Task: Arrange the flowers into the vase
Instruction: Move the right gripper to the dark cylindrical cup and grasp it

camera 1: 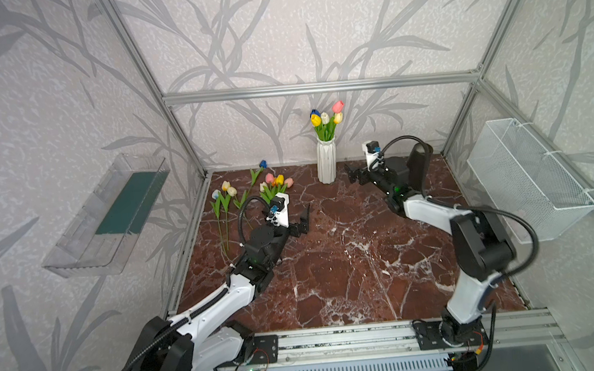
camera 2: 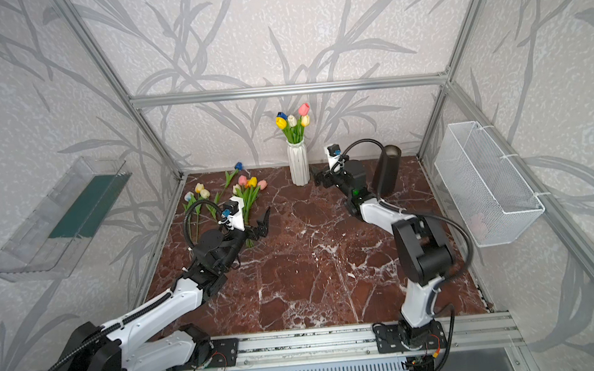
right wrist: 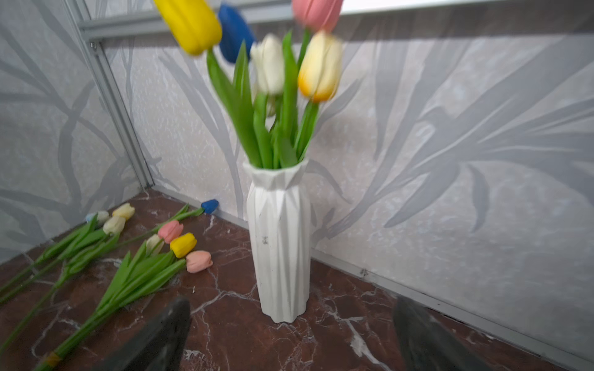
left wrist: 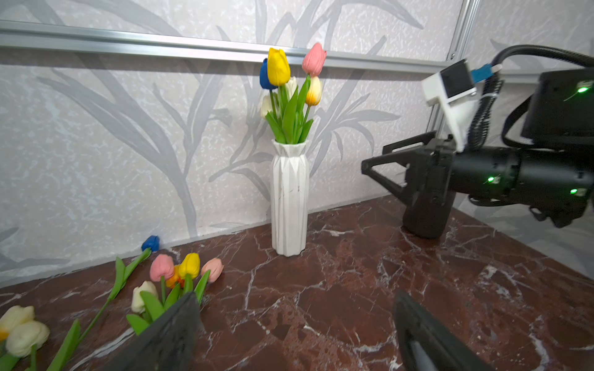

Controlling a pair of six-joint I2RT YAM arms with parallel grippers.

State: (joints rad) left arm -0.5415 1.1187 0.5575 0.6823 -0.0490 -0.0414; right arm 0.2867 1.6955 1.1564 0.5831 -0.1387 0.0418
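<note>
- Marble tabletop (camera 1: 330,263): loose tulips (camera 1: 274,186) lie flat, left of the vase
- White faceted vase (camera 1: 326,162) stands by the back wall with standing tulips (camera 1: 324,119) in it
- Left gripper (camera 1: 302,221) beside the loose tulips, right gripper (camera 1: 351,175) beside the vase: fingers (left wrist: 173,331) apart, empty
- Likely between placements; next: grasp the black vase at the right
- No readable writing
</note>
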